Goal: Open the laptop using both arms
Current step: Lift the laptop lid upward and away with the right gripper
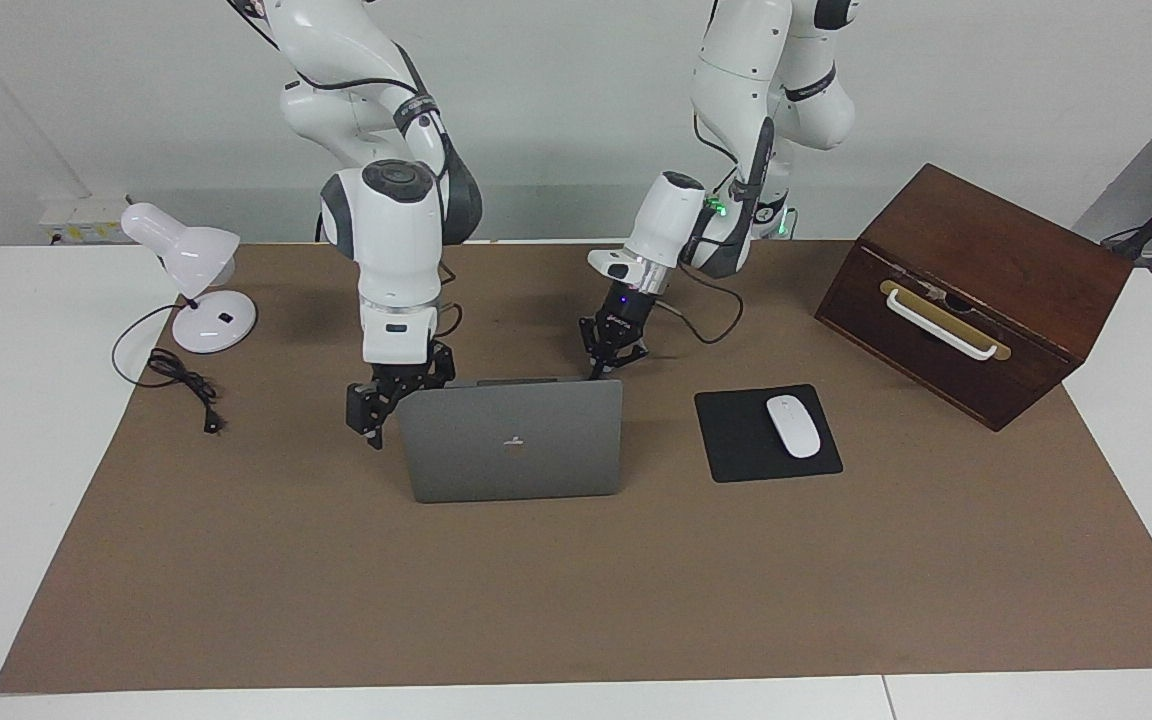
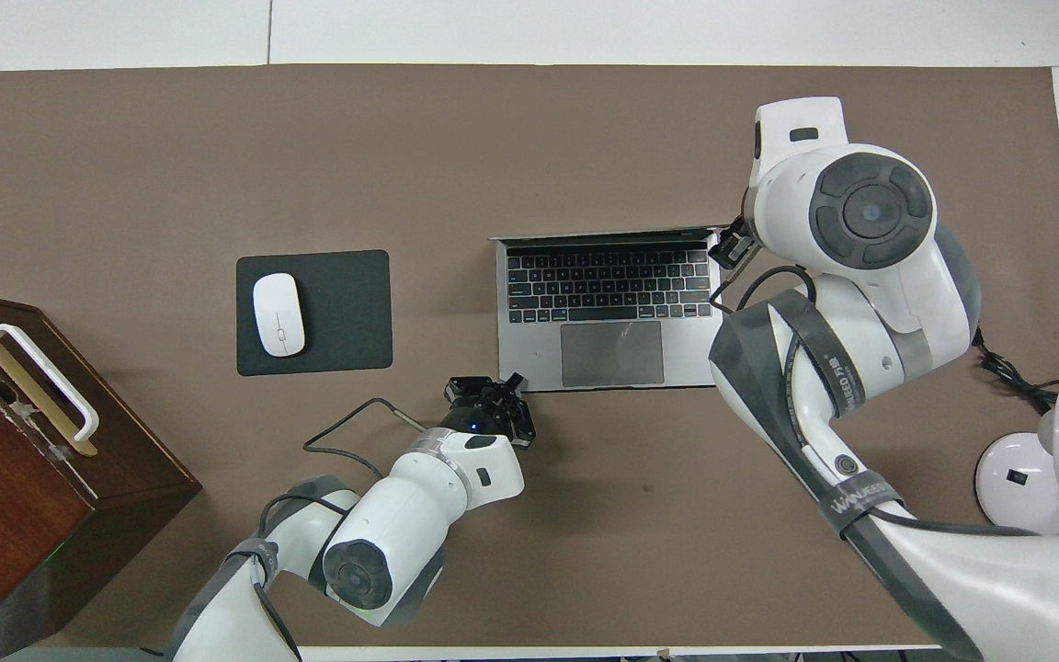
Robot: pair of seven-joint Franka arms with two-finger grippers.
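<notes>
Left end effector [image 1: 603, 358]: fingertips pressed together, down at the laptop base's corner that lies nearest the robots, toward the left arm's end; whether it presses on the base I cannot tell.
Right end effector [image 1: 376, 400]: at the lid's top corner toward the right arm's end; I cannot tell how its fingers stand or whether they touch the lid.
Laptop [image 1: 513, 440]: in the middle of the desk, open, lid raised close to upright with its logo turned away from the robots; the overhead view shows the dark keyboard [image 2: 609, 287] and grey trackpad [image 2: 611, 353] uncovered.
Left arm: comes in low from its base, cable looping over the mat beside it.
Right arm: reaches from above; in the overhead view its bulk hides the desk beside the laptop toward the lamp.
Mouse pad [image 1: 736, 440]: black, just beside the laptop toward the left arm's end, apart from it.
Mouse [image 1: 793, 426]: white, on the pad.
Wooden box [image 1: 976, 290]: dark, with a white handle [image 1: 939, 325] on its front, well apart from the laptop at the left arm's end.
Lamp [image 1: 198, 275]: white, at the right arm's end, well apart from the laptop; its black cord [image 1: 176, 375] lies coiled on the mat.
Mat [image 1: 576, 590]: brown, covers most of the white desk [image 1: 16, 420].
In the way: nothing lies between the laptop and either end effector.
</notes>
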